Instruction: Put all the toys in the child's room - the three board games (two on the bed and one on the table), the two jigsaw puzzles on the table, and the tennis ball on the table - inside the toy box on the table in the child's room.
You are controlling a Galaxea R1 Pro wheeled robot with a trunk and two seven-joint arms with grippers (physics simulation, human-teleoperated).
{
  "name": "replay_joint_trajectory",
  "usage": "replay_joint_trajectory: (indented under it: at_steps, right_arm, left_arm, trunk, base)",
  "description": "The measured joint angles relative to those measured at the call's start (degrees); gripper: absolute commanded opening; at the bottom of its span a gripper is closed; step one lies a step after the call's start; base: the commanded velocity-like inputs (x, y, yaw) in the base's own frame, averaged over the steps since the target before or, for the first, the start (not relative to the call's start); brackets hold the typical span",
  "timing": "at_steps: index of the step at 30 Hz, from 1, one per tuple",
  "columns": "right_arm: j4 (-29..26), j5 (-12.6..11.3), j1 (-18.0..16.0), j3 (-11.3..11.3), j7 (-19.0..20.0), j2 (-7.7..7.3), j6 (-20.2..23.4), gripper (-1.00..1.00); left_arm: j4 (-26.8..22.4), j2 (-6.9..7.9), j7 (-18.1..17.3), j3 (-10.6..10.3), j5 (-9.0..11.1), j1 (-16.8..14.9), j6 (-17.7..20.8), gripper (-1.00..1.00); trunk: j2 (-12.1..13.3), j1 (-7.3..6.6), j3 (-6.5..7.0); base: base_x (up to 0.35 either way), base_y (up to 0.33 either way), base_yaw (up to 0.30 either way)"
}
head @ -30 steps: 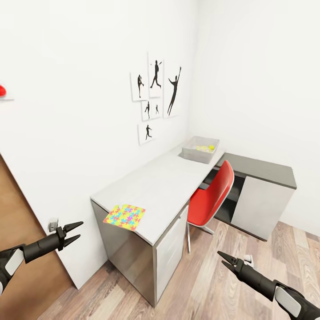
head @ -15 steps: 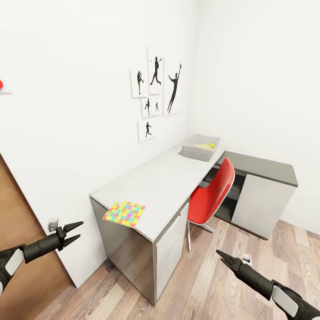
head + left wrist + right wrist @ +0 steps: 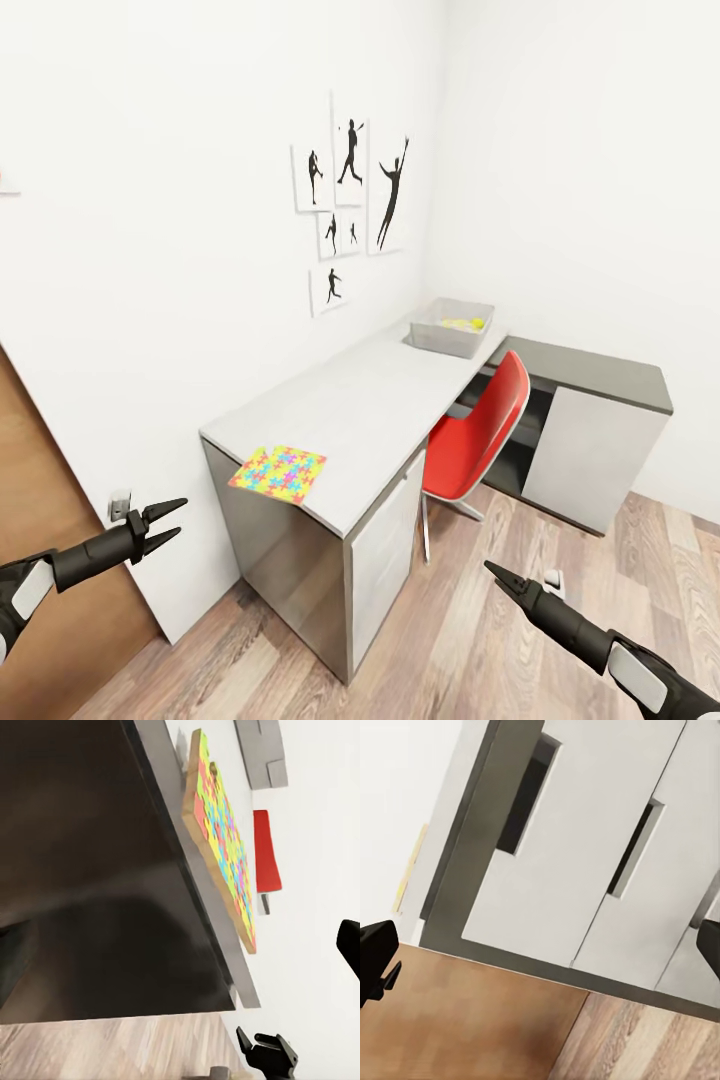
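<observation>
The table (image 3: 370, 420) carries a jigsaw puzzle (image 3: 279, 471) and toy box (image 3: 450, 328).

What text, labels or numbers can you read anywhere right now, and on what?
None is legible in these views.
The wall prints show black athlete silhouettes, no words.
The jigsaw puzzle at the table's near corner shows only coloured pieces.
The toy box at the far end bears no visible label.

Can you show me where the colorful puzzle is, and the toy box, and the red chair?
puzzle (image 3: 279, 470), head view, middle of its colorful top, at the table's near end.
toy box (image 3: 446, 340), head view, its near grey wall, at the table's far end.
red chair (image 3: 487, 427), head view, its red backrest.
</observation>
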Motion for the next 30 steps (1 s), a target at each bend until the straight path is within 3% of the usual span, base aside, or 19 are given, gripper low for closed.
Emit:
replay_joint_trajectory:
  at_steps: [4, 12, 18, 30]
  right_arm:
    - [0.0, 0.0, 0.0, 0.0, -0.1, 0.05, -0.1, 1.00]
    - [1.1, -0.5, 0.0, -0.2, -0.1, 2.42, -1.1, 1.00]
    - [0.9, -0.5, 0.0, -0.2, -1.0, 3.47, -0.6, 1.00]
    - [0.9, -0.5, 0.0, -0.1, -1.1, 3.73, -0.6, 1.00]
  left_arm:
    - [0.0, 0.08, -0.1, 0.0, 0.0, 0.0, 0.0, 1.00]
    - [-0.9, -2.29, -2.6, 0.0, 0.0, 0.1, 0.8, 1.00]
    - [-0.1, -2.32, -4.5, 0.1, 0.0, 0.1, 0.4, 1.00]
    - [0.0, -2.35, -6.6, -0.1, 0.0, 0.1, 0.5, 1.00]
  trunk:
    - [-1.6, 0.88, -0.72]
    - [-1.6, 0.88, -0.72]
    - [-1.6, 0.88, -0.72]
    - [0.0, 0.00, 0.00]
  base:
    - [0.000, 0.000, 0.000]
    - [0.000, 0.000, 0.000]
    - [0.000, 0.000, 0.000]
    - [0.000, 0.000, 0.000]
